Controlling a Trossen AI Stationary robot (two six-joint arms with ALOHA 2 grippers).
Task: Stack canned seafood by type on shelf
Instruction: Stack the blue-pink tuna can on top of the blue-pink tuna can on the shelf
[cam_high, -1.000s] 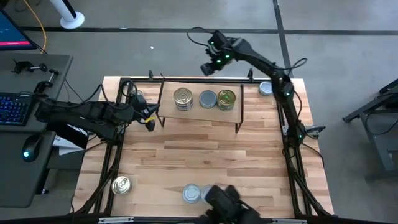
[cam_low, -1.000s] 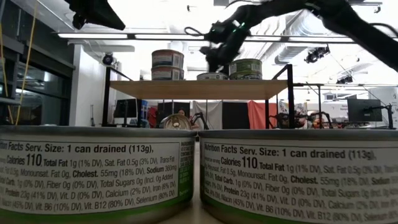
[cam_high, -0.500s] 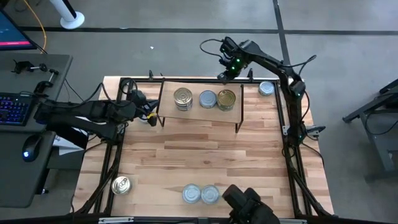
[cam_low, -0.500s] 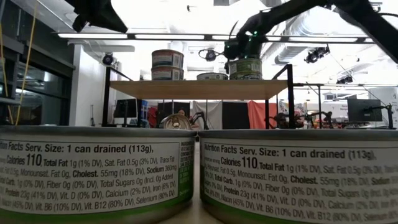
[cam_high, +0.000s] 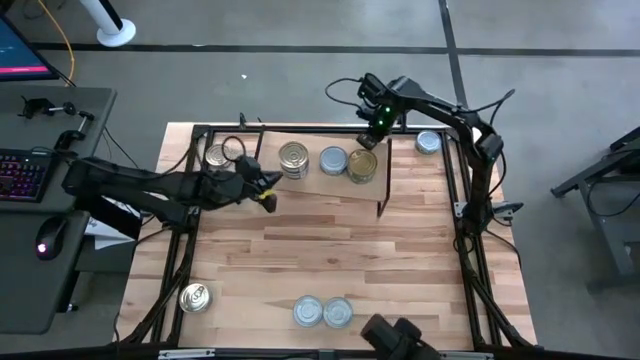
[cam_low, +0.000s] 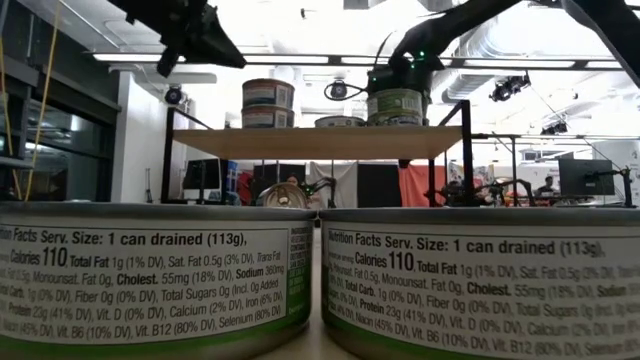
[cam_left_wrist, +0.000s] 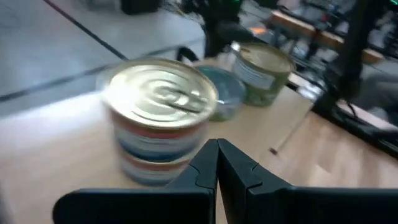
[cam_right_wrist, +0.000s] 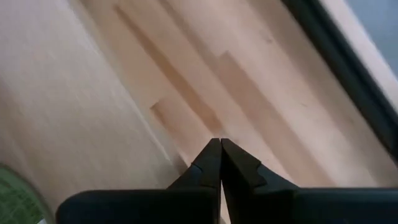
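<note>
- Nearest us, low in the high view, two silver-lidded cans (cam_high: 323, 312) sit touching at the bottom centre of the table (cam_high: 300, 250), and a gold-lidded can (cam_high: 195, 297) lies well apart at the lower left. In the low view the pair fills the foreground, printed paper labels facing us.
- We judge these tins to be full: small but dense, rigid and not fragile. The lids are slick and the labelled walls are curved, so we would span the side wall across its widest part, fingers level, and squeeze firmly.
- Midway up the frame, the left gripper (cam_high: 268, 194) reaches in from the left, fingers pressed together and holding nothing; its wrist view shows the stacked gold-lidded tins (cam_left_wrist: 160, 118) just ahead.
- Further up, the shelf (cam_high: 318, 182) carries three groups abreast: the gold stack (cam_high: 293, 158) on the left, a pale blue-silver can (cam_high: 333, 160) in the middle, and green-labelled cans (cam_high: 362, 166) on the right.
- The right gripper (cam_high: 377, 128) is at the shelf's far edge, behind the green-labelled cans, jaws closed on the thin board.
- Farthest, a gold can (cam_high: 217, 156) waits at the upper left beside the shelf, and a silver can (cam_high: 428, 142) at the upper right, both yet to be shelved.
- Stacked tins may slide lid on base, so we would lower each one squarely.
</note>
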